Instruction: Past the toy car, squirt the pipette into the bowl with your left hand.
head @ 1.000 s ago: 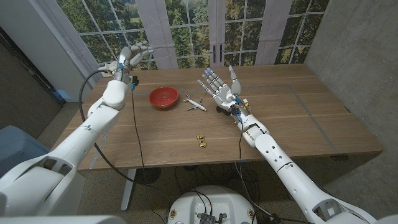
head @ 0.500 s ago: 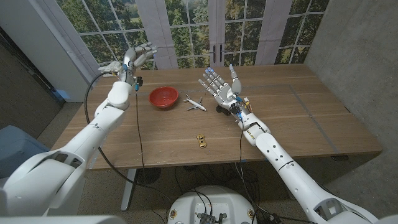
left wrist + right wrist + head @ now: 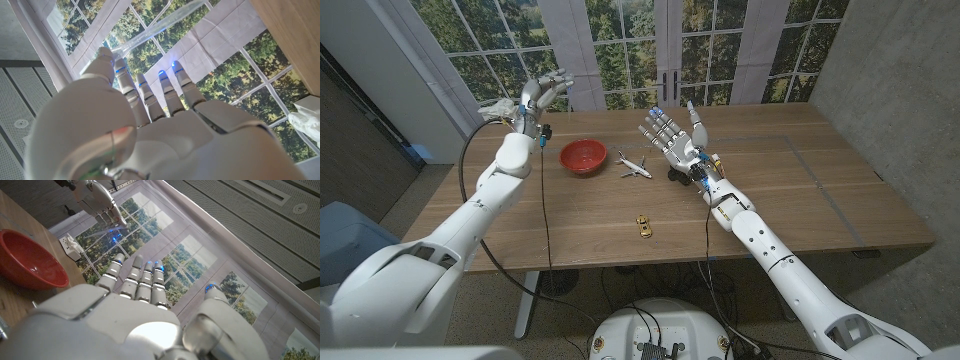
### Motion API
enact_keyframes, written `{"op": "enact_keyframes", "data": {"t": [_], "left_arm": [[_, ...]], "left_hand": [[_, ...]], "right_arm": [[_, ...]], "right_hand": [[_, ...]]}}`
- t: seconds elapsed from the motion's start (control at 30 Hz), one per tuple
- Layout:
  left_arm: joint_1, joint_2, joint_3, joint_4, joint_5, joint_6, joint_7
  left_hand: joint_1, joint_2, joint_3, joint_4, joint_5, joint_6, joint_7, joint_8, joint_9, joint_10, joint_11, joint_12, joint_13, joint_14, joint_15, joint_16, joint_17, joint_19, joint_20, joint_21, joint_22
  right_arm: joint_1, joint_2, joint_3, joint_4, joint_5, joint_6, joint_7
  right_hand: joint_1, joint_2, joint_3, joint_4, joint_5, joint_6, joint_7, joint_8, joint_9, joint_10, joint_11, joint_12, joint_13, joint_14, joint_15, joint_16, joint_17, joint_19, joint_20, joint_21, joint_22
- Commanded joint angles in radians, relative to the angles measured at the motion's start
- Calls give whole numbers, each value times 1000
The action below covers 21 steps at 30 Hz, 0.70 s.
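On the table point(image 3: 800, 190), the bowl point(image 3: 583, 157) lies left of the toy plane point(image 3: 634, 165), the toy car point(image 3: 644, 225) nearer.

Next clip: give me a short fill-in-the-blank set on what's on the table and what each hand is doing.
1. The left hand holds a clear ____.
2. The bowl is coloured ____.
3. Between the bowl and the right hand lies a toy ____.
4. The toy car lies ____ the robot than the bowl.

Missing: pipette; red; plane; nearer
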Motion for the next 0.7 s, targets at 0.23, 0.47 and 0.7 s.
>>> {"op": "enact_keyframes", "data": {"t": [0.23, 0.47, 0.7], "left_arm": [[19, -1, -18, -23, -40, 24, 0], [26, 3, -25, -40, -69, 47, -17], [32, 10, -27, -54, -80, 67, -25]], "left_hand": [[32, 10, 4, -5, 1, 35, -2, 14, 9, 9, -4, 2, 4, 13, -132, 4, 0, 14, -15, 7, 3], [36, 32, 3, 6, 2, -5, 6, 14, 37, -16, -4, -8, 5, 5, -129, 0, 3, 5, -21, 3, 4], [48, 47, 12, 3, 3, 16, 47, 46, 75, -60, -3, -16, 5, -2, -126, -7, 0, -3, -30, 1, 5]], "right_arm": [[13, 2, -3, 13, -2, -5, -1], [15, 5, -4, 16, -8, 2, -2], [17, 6, -5, 17, -10, 3, -2]], "right_hand": [[-10, -2, 1, -6, 5, 5, 4, -2, 1, 2, 3, -1, -1, -1, 0, 2, -1, -7, 3, -4, 2], [-12, -1, 1, -8, 5, 10, 7, -1, 1, 3, 2, -1, -2, -1, 0, 2, -2, -7, 2, -5, 2], [-15, 0, 1, -11, 5, 13, 9, 0, 1, 5, 3, 0, -4, -1, 0, 2, -2, -9, 4, -6, 2]]}}
